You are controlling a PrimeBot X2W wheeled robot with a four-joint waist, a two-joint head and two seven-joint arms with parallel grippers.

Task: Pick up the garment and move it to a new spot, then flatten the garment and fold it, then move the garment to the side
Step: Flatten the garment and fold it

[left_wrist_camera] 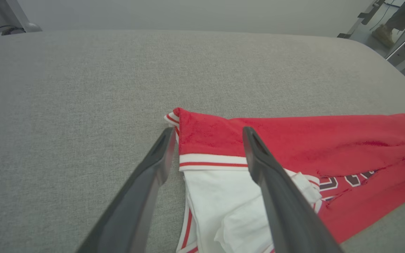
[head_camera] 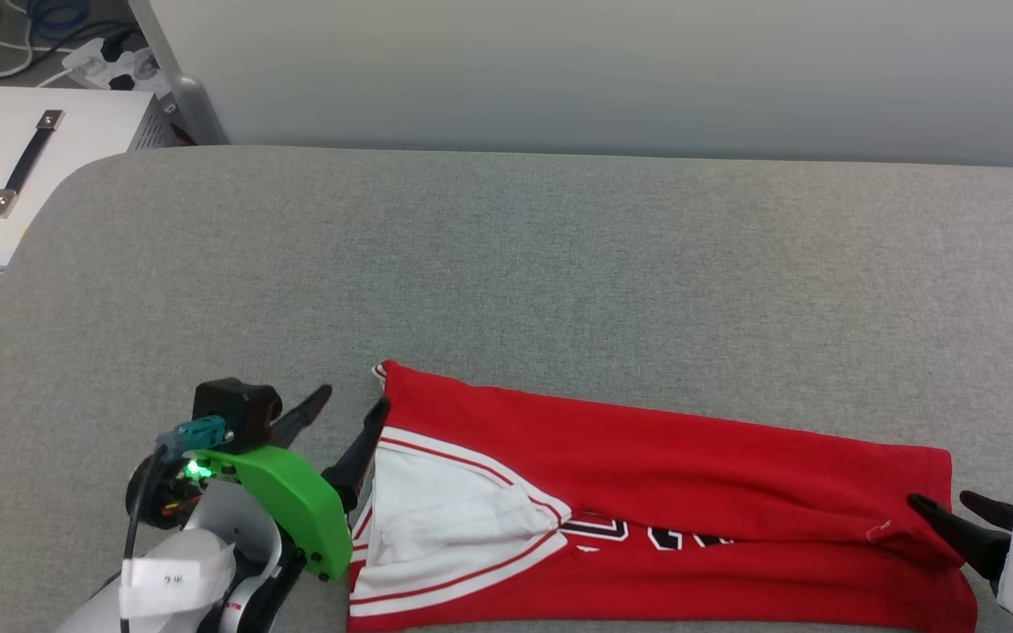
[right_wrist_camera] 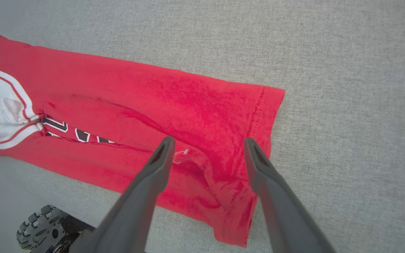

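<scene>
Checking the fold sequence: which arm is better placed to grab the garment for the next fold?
Probably right: the right gripper hangs open over the garment's hem end; the left gripper straddles its edge, one finger off the cloth.

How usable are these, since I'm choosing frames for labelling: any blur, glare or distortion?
Head view: even, soft light, no glare, garment sharp. Left wrist view: the wide-angle lens bows the far edge of the grey surface. Right wrist view: the red looks oversaturated and blotchy, shadows faint.

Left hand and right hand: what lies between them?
The garment lies between them, a long folded strip from the left hand to the right hand, seen in the head view.
</scene>
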